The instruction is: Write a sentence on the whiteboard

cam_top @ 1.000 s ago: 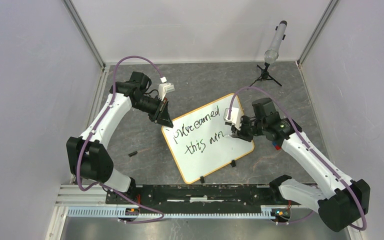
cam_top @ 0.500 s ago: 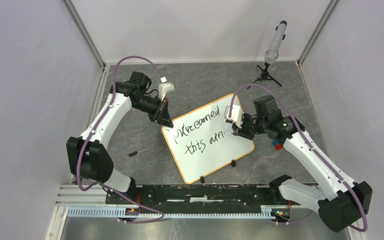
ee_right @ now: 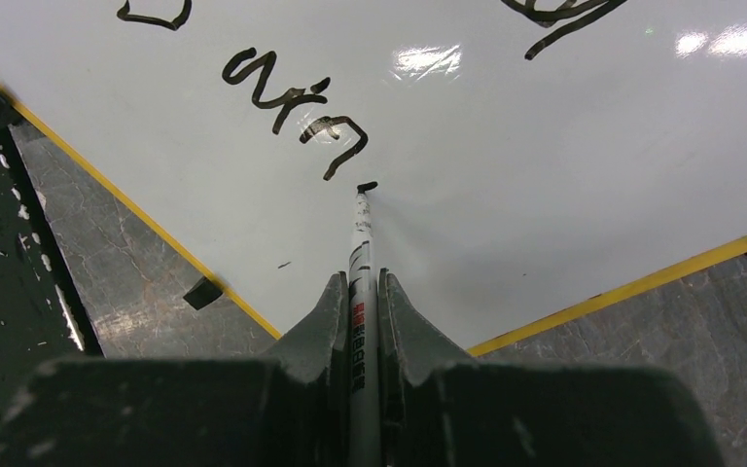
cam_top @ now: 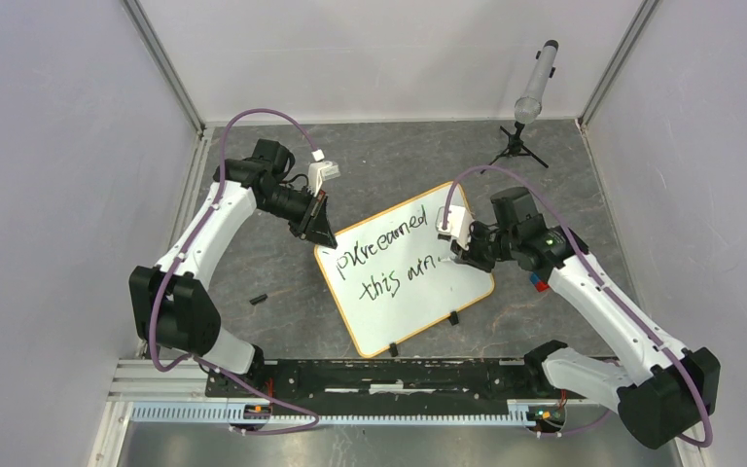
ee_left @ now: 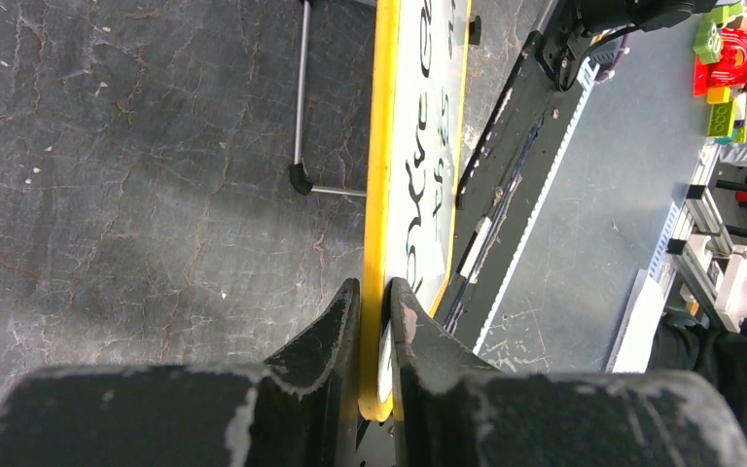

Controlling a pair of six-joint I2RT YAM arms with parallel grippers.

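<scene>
Where the left gripper (ee_left: 374, 292) pinches, the whiteboard (ee_left: 381, 146) corner sits clamped.

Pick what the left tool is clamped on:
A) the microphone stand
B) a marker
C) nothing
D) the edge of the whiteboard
D: in the left wrist view the left tool pinches the yellow-framed edge of the whiteboard, while the marker sits in the right tool.

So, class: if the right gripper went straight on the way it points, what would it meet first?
The whiteboard: the marker in the right gripper points at it, tip seemingly touching the surface.
</scene>
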